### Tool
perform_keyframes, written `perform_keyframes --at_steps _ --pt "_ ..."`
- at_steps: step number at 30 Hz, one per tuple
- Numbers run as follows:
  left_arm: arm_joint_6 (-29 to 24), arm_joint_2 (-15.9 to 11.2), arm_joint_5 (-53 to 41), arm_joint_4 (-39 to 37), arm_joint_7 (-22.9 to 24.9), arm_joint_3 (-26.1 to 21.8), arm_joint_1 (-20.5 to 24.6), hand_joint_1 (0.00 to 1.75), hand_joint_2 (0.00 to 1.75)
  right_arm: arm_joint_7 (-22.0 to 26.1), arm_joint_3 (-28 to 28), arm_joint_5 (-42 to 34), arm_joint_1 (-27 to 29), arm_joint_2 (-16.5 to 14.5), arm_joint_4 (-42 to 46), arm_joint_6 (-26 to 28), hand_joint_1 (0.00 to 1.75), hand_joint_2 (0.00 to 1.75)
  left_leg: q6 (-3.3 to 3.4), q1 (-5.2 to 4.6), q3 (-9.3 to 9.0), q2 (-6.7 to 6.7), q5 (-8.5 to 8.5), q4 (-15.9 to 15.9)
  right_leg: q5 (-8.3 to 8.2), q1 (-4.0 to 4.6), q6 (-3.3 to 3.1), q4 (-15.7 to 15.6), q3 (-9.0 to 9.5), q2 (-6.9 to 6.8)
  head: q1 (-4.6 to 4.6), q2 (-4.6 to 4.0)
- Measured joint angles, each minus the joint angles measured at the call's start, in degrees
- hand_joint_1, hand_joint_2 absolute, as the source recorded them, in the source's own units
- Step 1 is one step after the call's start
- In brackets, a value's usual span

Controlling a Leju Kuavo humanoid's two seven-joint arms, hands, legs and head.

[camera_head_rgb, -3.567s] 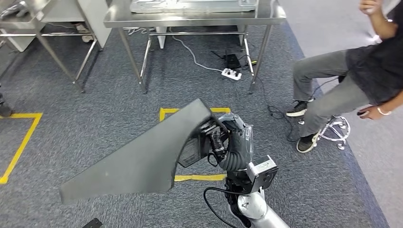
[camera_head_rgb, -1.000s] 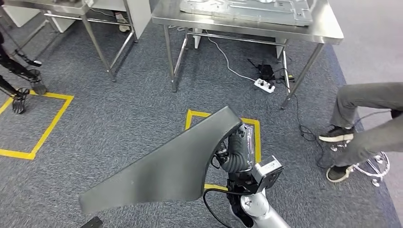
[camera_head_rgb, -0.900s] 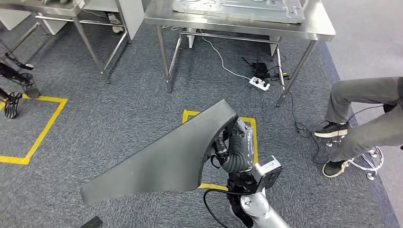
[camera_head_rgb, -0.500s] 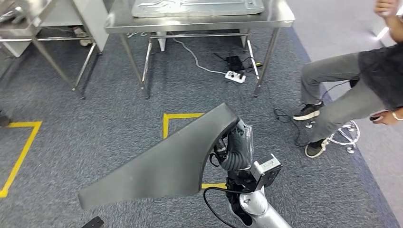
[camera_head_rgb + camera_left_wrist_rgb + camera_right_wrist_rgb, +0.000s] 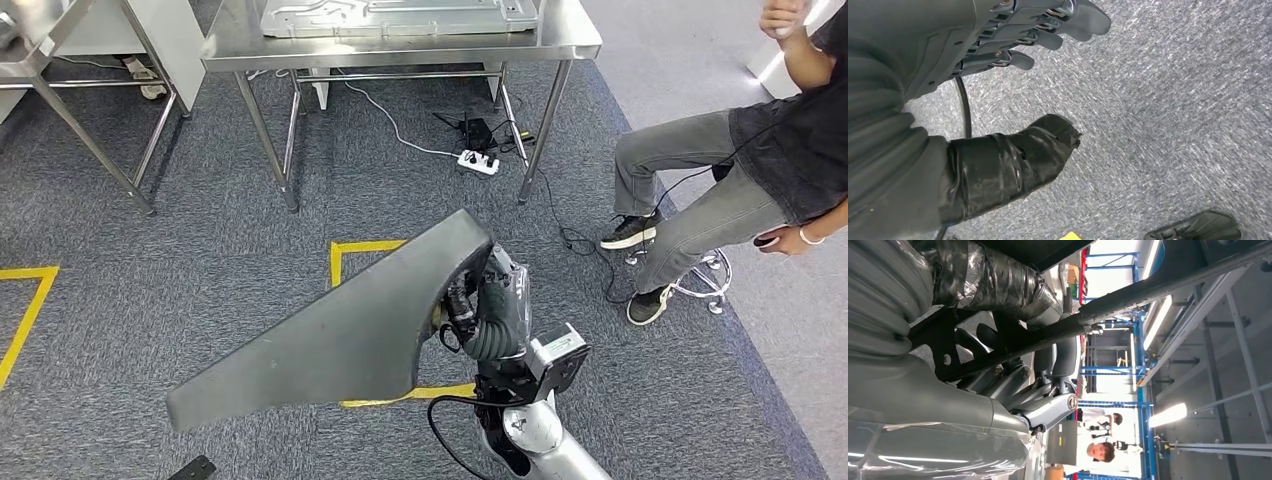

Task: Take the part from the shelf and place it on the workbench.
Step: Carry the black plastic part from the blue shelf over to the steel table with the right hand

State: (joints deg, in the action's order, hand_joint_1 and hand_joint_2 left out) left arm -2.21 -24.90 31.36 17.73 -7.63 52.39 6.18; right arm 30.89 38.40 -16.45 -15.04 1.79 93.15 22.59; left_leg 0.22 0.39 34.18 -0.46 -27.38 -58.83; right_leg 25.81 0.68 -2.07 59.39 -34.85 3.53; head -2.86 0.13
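The part (image 5: 340, 335) is a large dark grey curved panel, wide at one end and tapering to a long point. My right hand (image 5: 492, 312) grips its wide end and holds it up over the carpet, in front of me. In the right wrist view the fingers (image 5: 1013, 375) wrap the part's dark edge (image 5: 1148, 287). My left hand (image 5: 948, 65) hangs over the carpet with its fingers apart, holding nothing. The steel workbench (image 5: 400, 50) stands ahead, with a flat metal plate (image 5: 390, 14) lying on it.
A person (image 5: 730, 180) sits on a stool (image 5: 700, 280) to the right of the workbench. Cables and a power strip (image 5: 478, 161) lie under the bench. A yellow taped square (image 5: 345, 250) marks the carpet below the part. A second steel table (image 5: 40, 70) stands at far left.
The whole picture has shifted as the camera swung: the workbench now lies more to the left and the seated person is further in. My right hand still holds the part the same way.
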Motion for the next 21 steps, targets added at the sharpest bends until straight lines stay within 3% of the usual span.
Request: perform_keyframes --at_steps 4,7,9,11,13,15,16,18,19,21 --pt "0.0 0.0 -0.01 0.0 -0.09 0.01 0.03 0.0 1.75 0.07 0.0 0.04 0.0 -0.01 0.0 0.01 1.71 1.75 0.26 -0.08 0.02 0.0 -0.07 -0.09 -0.11 -0.18 0.29 -0.21 0.06 0.01 -0.02 0.0" --pt "0.0 -0.08 -0.06 0.0 -0.18 0.01 0.1 0.0 1.75 0.23 0.0 0.17 -0.01 -0.01 0.0 0.02 1.71 1.75 1.03 -0.39 0.02 -0.01 -0.11 -0.17 -0.28 -0.44 1.41 -0.63 0.13 0.14 -0.04 0.0" --pt "0.0 -0.1 -0.1 0.0 -0.29 0.02 0.18 0.0 1.75 0.34 0.0 0.29 -0.01 0.01 0.02 0.03 1.71 1.75 1.63 -0.06 -0.56 0.18 0.35 0.9 -0.08 -0.3 1.97 -0.43 0.06 -0.23 -0.03 0.0" --pt "0.01 -0.09 -0.12 0.0 -0.4 0.03 0.2 0.0 1.75 0.4 0.0 0.38 -0.1 0.02 0.02 0.03 1.71 1.75 2.1 0.32 -1.41 0.52 0.8 2.15 1.78 -0.26 2.31 2.71 -1.34 -1.47 0.11 0.0" --pt "0.03 -0.09 -0.13 0.0 -0.5 0.03 0.14 0.0 1.75 0.43 0.0 0.43 -0.13 0.03 -0.06 0.03 1.71 1.75 2.24 0.33 -1.77 0.86 0.75 2.46 4.79 -0.72 2.62 9.55 -4.83 -2.5 0.23 0.0" --pt "0.08 -0.05 -0.13 0.0 -0.59 0.05 0.04 0.0 1.75 0.43 0.0 0.44 0.04 0.04 -0.25 0.04 1.71 1.75 1.99 0.5 -1.93 1.1 0.45 2.37 5.45 -1.32 2.98 13.89 -7.44 -2.82 0.23 0.0" --pt "0.1 -0.03 -0.13 0.0 -0.64 0.07 0.01 0.0 1.75 0.43 0.0 0.47 0.11 0.05 -0.35 0.05 1.71 1.75 1.72 0.67 -2.04 1.16 0.24 2.25 4.37 -1.59 3.18 13.25 -7.34 -2.92 0.23 0.0" --pt "0.11 0.03 -0.13 0.0 -0.7 0.09 -0.01 0.0 1.75 0.43 0.0 0.57 0.11 0.06 -0.45 0.05 1.71 1.75 0.87 1.13 -2.31 1.23 -0.46 1.68 0.84 -2.1 3.7 7.3 -4.63 -3.21 0.25 0.0" --pt "0.11 -0.02 -0.13 0.0 -0.72 0.1 0.0 0.0 1.75 0.43 0.0 0.62 0.06 0.05 -0.48 0.06 1.71 1.75 0.3 1.15 -2.29 1.23 -0.93 1.18 -0.12 -2.17 3.88 4.24 -3.13 -3.36 0.34 0.0" --pt "0.12 -0.15 -0.13 0.0 -0.78 0.13 -0.02 0.0 1.75 0.42 0.0 0.72 -0.01 0.04 -0.54 0.07 1.71 1.75 -0.74 1.08 -2.15 1.23 -1.55 0.57 -0.23 -2.03 3.4 1.43 -1.68 -3.49 0.43 0.0"
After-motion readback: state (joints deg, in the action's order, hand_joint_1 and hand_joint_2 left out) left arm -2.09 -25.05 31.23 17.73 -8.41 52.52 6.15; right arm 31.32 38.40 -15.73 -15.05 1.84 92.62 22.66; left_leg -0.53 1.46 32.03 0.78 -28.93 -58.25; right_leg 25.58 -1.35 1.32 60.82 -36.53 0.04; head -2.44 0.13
